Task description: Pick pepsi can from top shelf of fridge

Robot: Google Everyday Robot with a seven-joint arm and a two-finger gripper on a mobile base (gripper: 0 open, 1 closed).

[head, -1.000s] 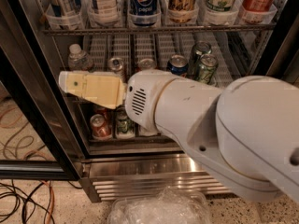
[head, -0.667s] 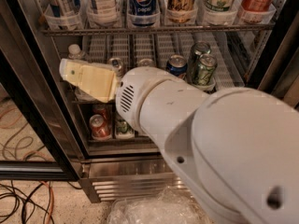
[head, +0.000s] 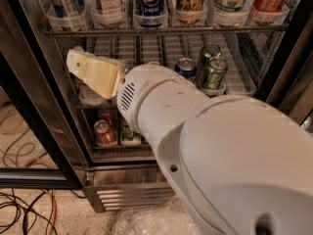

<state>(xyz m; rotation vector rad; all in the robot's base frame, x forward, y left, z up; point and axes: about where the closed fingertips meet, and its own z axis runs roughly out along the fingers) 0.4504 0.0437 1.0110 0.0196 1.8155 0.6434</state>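
Note:
The pepsi can (head: 149,0), tall, slim and dark blue with the red-white-blue globe, stands in a clear lane front on the top shelf (head: 166,31) of the fridge (head: 58,106), near the top centre. My gripper (head: 78,61), cream-coloured, is raised in front of the middle shelf at the left, below and left of the pepsi can and apart from it. My white arm fills the lower right and hides much of the lower shelves.
Other cans and bottles stand along the top shelf. A shorter blue can (head: 186,67) and green cans (head: 213,72) sit on the middle shelf. Red cans (head: 103,131) sit on the lower shelf. Cables (head: 24,209) lie on the floor at left.
My arm has come closer to the fridge and the gripper has risen and shifted right, toward the top shelf. The view has not moved in on the shelves.

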